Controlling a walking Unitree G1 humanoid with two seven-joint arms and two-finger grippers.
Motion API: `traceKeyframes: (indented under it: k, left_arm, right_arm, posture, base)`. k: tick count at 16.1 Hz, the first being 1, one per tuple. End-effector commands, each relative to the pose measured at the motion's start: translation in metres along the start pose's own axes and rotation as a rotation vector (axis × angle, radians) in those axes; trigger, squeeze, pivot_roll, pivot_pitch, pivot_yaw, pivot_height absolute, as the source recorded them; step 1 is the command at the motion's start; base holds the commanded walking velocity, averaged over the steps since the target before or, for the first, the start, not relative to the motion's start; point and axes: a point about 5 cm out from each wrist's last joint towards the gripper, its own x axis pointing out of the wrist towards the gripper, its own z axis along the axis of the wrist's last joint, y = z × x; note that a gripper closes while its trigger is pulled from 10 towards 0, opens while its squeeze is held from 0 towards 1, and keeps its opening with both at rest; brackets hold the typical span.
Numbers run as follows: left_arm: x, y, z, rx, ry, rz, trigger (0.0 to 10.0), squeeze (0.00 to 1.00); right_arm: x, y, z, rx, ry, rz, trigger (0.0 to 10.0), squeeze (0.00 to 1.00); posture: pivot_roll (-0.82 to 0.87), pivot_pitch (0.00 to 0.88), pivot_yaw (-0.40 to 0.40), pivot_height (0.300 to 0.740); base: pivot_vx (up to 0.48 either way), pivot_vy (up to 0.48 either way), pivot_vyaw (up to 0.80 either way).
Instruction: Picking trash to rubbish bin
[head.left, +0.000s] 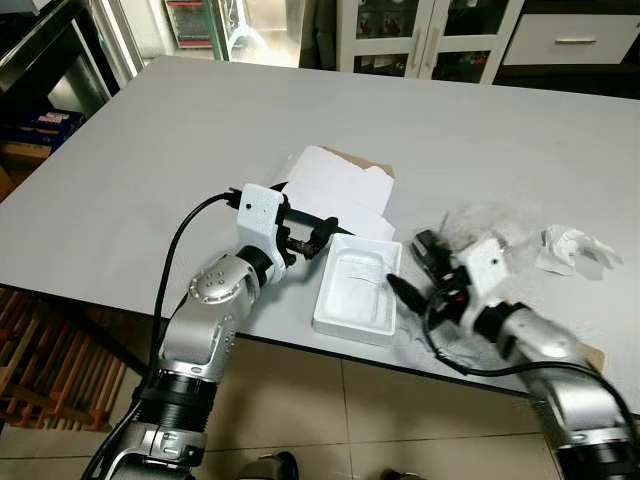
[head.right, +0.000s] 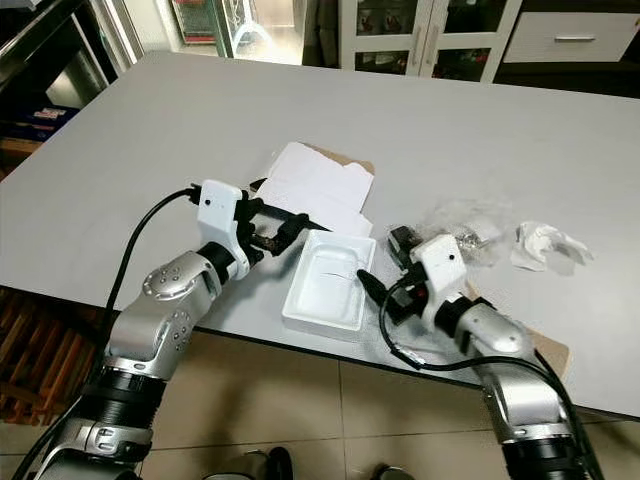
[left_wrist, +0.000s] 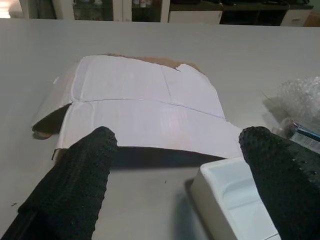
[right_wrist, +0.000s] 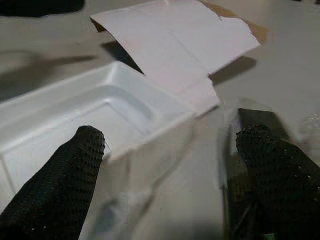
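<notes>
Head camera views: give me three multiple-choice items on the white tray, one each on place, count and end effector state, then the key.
1. The white foam tray lies:
A. on the floor
B. near the table's front edge
C. inside a cabinet

2. End effectors beside the tray:
A. none
B. one
C. two

3. The left end effector is:
A. open
B. shut on the tray
C. shut on the cardboard

Key: 1 B, it sits by the near edge; 2 C, the left one and the right end effector flank it; 3 A, its fingers stand apart before the flattened cardboard.
</notes>
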Motion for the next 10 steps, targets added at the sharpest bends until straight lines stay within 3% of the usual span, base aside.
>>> traceKeyframes:
  k: [1,10]
  left_arm:
    - [-0.002,-0.001,-0.006,-0.004,0.016,-0.004,10.0,1.0]
    - [-0.002,-0.005,-0.022,-0.03,0.052,-0.012,10.0,1.0]
  right_arm:
    - [-0.009,-0.003,-0.007,-0.003,0.047,0.011,10.0,0.0]
    - [-0.03,0.002,-0.013,0.043,0.066,0.049,10.0,0.0]
  posture:
    - [-0.08,0.132,0.071,0.74]
    - [-0.1,0.128,0.067,0.74]
  base:
    - [0.0,0.0,0.0]
    - [0.0,0.0,0.0]
